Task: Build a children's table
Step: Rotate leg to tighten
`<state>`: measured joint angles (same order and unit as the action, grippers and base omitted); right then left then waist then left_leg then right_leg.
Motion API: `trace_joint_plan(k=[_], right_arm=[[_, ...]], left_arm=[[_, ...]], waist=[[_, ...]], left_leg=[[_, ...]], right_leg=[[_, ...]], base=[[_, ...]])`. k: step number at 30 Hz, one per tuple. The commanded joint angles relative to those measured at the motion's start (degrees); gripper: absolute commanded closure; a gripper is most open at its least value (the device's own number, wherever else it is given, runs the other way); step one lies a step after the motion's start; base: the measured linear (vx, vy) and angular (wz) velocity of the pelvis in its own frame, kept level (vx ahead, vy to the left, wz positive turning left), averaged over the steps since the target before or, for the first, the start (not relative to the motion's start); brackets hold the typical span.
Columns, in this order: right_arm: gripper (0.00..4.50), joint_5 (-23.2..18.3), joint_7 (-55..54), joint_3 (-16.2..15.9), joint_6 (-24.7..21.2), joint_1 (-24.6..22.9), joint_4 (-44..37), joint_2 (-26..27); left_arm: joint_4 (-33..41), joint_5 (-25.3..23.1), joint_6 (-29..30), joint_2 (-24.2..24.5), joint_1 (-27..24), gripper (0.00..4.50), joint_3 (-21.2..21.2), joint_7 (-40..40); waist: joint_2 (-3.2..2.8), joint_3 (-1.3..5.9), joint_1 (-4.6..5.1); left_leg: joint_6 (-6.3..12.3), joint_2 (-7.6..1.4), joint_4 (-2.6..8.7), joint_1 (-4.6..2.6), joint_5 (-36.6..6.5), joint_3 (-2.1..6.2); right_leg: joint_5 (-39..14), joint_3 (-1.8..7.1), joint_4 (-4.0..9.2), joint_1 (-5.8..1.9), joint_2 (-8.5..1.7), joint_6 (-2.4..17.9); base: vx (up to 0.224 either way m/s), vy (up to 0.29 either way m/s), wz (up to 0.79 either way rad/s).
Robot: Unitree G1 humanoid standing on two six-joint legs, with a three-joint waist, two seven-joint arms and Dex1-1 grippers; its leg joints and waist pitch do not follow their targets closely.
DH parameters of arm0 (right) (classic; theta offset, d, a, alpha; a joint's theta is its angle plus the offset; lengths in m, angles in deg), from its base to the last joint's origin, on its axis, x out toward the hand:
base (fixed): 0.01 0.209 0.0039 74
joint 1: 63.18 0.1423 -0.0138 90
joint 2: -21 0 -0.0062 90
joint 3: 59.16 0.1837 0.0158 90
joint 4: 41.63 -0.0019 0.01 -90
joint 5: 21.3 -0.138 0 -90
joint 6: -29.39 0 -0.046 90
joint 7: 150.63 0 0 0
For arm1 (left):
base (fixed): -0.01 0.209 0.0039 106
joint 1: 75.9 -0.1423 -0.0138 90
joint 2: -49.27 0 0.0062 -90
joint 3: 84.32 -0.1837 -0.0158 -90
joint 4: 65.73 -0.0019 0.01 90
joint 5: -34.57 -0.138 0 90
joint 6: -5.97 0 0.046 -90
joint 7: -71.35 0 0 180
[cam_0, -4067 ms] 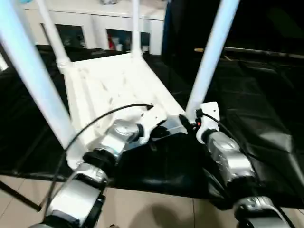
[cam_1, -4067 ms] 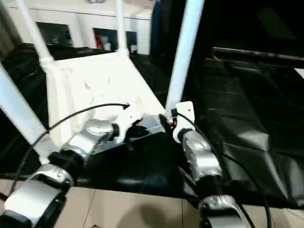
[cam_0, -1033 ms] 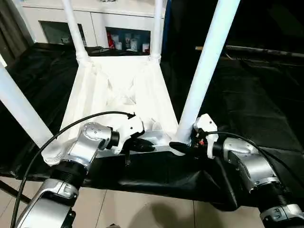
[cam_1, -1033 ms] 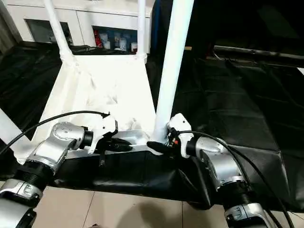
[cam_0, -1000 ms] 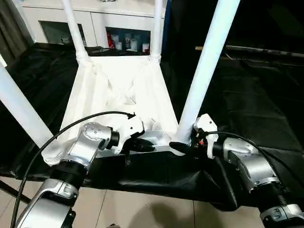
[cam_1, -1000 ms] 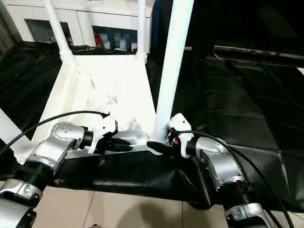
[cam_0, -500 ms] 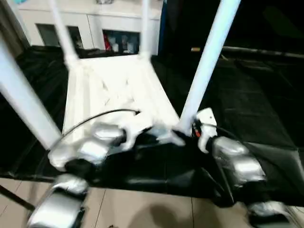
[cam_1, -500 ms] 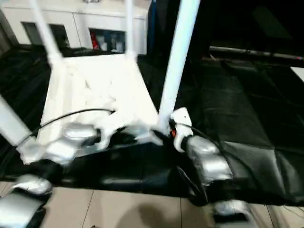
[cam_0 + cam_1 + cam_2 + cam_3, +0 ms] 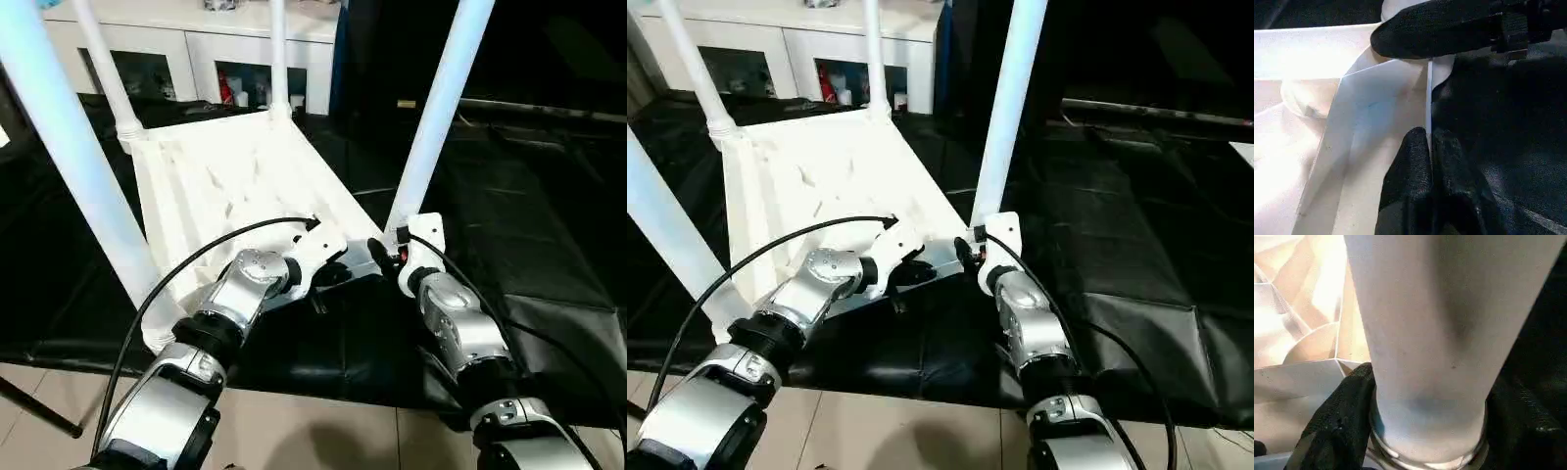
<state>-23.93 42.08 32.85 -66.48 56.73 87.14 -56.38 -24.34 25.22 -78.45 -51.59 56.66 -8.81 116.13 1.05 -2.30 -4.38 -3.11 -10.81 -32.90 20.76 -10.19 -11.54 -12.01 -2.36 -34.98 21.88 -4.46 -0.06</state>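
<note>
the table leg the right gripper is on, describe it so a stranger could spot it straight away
An upturned white table top lies on black sheeting with four legs standing up. Go to its near corner on the robot's right. That leg has the right gripper at its base.

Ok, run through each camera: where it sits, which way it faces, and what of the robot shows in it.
Left eye view: on the head, looking forward and down at the upturned table top; both silver forearms show.
Right eye view: a little to the side, same scene; the near right leg rises by the right end effector.
Left wrist view: on the left wrist, along the left end effector, pinching the top's thin edge.
Right wrist view: on the right wrist, close against that leg's base, with black fingers around it.
Shared: the table top's near edge.
</note>
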Motion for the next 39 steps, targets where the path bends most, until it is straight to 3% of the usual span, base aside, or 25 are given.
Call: trace_joint_plan(k=[1, 5, 9, 10, 20, 26, 32, 39], right_arm=[[1.08, -0.9, 10.5, -4.7, 2.7, -0.2, -1.5, 0.4], [0.80, -3.1, 17.3, -5.0, 2.8, -1.0, -3.8, -1.9], [0.60, -2.5, 29.8, -8.9, 1.5, -2.6, -7.8, -9.6], [0.60, -2.3, 33.1, -9.8, 1.2, -3.1, -8.6, -11.6], [0.60, -5.2, 42.9, -11.0, -1.7, -3.8, -11.2, -15.1], [1.18, -3.7, 44.7, -12.1, -1.7, -4.4, -11.1, -15.7], [1.69, -3.2, 44.9, -12.7, -1.2, -4.8, -10.9, -16.5], [1.80, -4.1, 43.9, -11.6, -1.7, -4.8, -10.4, -15.7]], left_arm=[[-1.5, -0.1, -1.4, 0.4, -0.8, 4.50, -0.8, 0.8], [-0.7, 0.9, -2.3, 1.9, -1.3, 4.50, -0.7, 4.2], [1.9, 2.9, -3.2, 6.5, -2.9, 4.50, -0.3, 12.3], [3.2, 3.9, -3.7, 7.9, -3.8, 4.50, -0.3, 15.5], [11.9, 8.7, -0.6, 13.2, -9.2, 4.50, -1.4, 28.6], [12.9, 8.7, -0.1, 13.6, -9.6, 4.50, -1.2, 28.6], [13.7, 8.8, 0.7, 13.8, -9.6, 4.50, -1.1, 28.3], [13.5, 8.9, 0.8, 13.4, -9.2, 4.50, -0.8, 27.5]], waist=[[0.74, 2.82, 0.09], [0.91, 2.80, -0.03], [0.94, 2.93, -0.07], [0.89, 2.93, 0.06], [0.78, 2.88, -0.04], [0.93, 2.79, -0.16], [0.90, 2.92, -0.30], [0.90, 2.99, -0.35]], left_leg=[[1.34, -2.54, 3.92, -0.64, -13.1, 1.36], [2.93, -2.53, 3.75, -0.39, -11.8, 1.31], [4.09, -2.69, 3.54, -0.11, -9.0, 1.37], [4.53, -2.70, 3.43, -0.23, -9.0, 1.25], [4.63, -3.03, 3.35, -0.51, -7.8, 0.88], [3.53, -2.93, 3.45, -0.56, -9.1, 0.97], [3.83, -2.86, 3.32, -0.55, -8.0, 0.95], [4.11, -2.85, 3.21, -0.56, -7.4, 0.93]], right_leg=[[-12.5, 2.45, 5.05, -1.50, -4.11, 10.0], [-9.9, 2.29, 4.74, -1.74, -4.14, 11.0], [-5.2, 2.06, 4.03, -2.21, -3.95, 12.2], [-4.3, 2.11, 3.98, -1.97, -4.05, 12.9], [-1.9, 2.15, 3.31, -1.78, -3.83, 15.6], [-5.0, 2.24, 3.67, -1.77, -3.98, 14.5], [-3.1, 2.23, 3.43, -1.86, -3.90, 14.6], [-2.0, 2.20, 3.30, -1.91, -3.84, 14.9]], base=[[0.000, 0.000, 0.00], [0.000, 0.000, 0.00], [0.000, 0.000, 0.00], [0.000, 0.000, 0.00], [0.000, 0.000, 0.00], [0.000, 0.000, 0.00], [0.000, 0.000, 0.00], [0.000, 0.000, 0.00]])
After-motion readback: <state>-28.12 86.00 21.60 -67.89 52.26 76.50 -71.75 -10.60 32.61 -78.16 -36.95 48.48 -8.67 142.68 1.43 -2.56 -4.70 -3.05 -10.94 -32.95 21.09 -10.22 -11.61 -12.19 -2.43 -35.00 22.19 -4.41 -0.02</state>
